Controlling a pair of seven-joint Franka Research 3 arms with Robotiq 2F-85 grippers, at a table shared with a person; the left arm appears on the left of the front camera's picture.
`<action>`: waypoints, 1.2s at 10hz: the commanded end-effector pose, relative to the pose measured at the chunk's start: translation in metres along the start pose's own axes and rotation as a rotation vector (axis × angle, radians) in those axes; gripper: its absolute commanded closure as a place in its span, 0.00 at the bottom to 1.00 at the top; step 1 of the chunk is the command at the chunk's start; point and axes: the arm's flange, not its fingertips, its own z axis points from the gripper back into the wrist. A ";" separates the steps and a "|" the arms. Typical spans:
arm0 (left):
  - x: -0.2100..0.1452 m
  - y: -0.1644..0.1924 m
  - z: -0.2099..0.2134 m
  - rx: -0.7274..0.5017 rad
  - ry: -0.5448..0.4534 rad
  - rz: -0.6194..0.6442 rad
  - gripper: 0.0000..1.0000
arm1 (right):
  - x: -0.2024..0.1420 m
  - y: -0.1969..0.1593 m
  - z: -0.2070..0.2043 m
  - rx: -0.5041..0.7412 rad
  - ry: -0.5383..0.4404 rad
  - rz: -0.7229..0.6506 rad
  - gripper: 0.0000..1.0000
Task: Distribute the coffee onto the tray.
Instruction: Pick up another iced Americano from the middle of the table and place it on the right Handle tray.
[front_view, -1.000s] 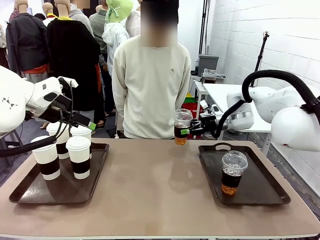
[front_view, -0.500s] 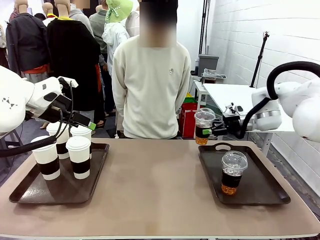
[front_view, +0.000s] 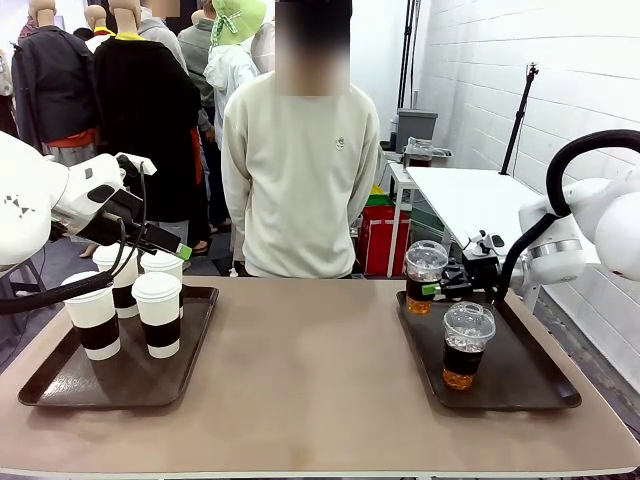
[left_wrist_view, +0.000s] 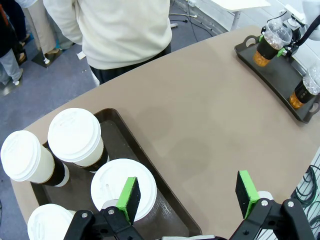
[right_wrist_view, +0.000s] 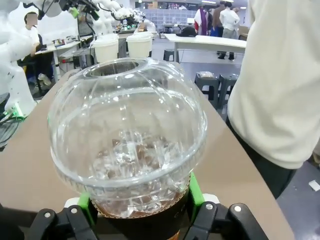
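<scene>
The right gripper had its green pads clamped on either side of a clear dome-lidded cup of dark liquid, right at the cup's dark band, and it held that cup upright over the far left corner of the right-hand tray; whether the base touched the tray I could not tell. From the right wrist camera the dome lid loomed large, ice and brown liquid under it, a green pad pressed to each side. A second clear cup stood on that same tray, nearer the robot and just beside the held one. Over on the robot's left, the left-hand tray carried four tall white paper cups with white lids and dark sleeves: one at the front left, one at the front right, and two behind them. The left gripper hung above those cups with its jaws spread wide and nothing between them, one green pad over a white lid. A person in a cream sweatshirt stood at the far side of the table, arms down.
</scene>
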 end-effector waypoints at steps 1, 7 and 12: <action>-0.001 0.002 0.000 -0.004 0.002 -0.002 0.00 | -0.002 0.007 0.004 0.013 -0.005 0.011 0.20; -0.001 0.002 0.000 -0.004 0.002 -0.002 0.00 | -0.036 0.013 0.014 -0.001 0.013 -0.006 0.20; -0.001 0.002 0.000 -0.004 0.002 -0.002 0.00 | -0.044 0.016 0.017 -0.007 0.005 -0.037 0.00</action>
